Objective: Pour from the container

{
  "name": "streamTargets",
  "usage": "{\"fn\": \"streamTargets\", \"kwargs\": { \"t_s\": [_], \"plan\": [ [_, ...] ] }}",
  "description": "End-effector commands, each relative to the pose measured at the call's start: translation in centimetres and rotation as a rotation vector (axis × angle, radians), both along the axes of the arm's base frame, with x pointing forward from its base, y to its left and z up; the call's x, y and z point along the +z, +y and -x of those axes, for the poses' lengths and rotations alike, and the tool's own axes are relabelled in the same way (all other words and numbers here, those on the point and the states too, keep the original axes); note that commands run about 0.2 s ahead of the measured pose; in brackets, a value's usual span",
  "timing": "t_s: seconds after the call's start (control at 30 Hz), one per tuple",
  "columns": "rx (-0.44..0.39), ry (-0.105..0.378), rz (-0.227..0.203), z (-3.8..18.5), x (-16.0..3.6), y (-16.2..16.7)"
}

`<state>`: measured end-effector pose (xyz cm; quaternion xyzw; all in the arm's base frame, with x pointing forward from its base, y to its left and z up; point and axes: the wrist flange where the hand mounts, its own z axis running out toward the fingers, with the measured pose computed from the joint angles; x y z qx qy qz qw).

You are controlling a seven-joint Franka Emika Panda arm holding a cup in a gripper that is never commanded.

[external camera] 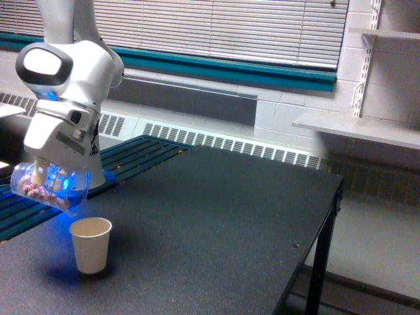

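Observation:
My gripper (47, 172) is shut on the container (47, 187), a clear rounded plastic cup holding small pinkish-brown pieces, lit blue from above. The container is tilted, its mouth pointing down toward the exterior view's right. It hangs just above and to the left of a small cream paper cup (90, 244), which stands upright on the dark table (216, 223). No pieces are seen falling. The fingers are mostly hidden behind the container's wall.
The white arm (65, 79) rises at the exterior view's left, its base on a slatted blue-green surface (141, 154). A radiator and window blinds run along the back wall. White shelves (357, 128) are at the right. The table's edge drops off at the right.

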<state>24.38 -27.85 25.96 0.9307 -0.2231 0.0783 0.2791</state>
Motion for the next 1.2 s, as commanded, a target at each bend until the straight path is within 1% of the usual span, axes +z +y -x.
{"fn": "streamTargets", "kwargs": {
  "t_s": [0.03, 0.2, 0.43, 1.07, 1.2],
  "plan": [
    [0.015, 0.026, 0.020, -0.7, -0.7, 0.5],
    [0.030, 0.047, 0.027, -0.9, -1.3, 1.0],
    [0.037, 0.050, 0.035, -1.3, -1.5, 1.3],
    [0.019, 0.035, 0.038, -0.5, -1.0, 0.9],
    [0.016, 0.022, 0.037, -0.6, -0.5, 0.8]
  ]
}}
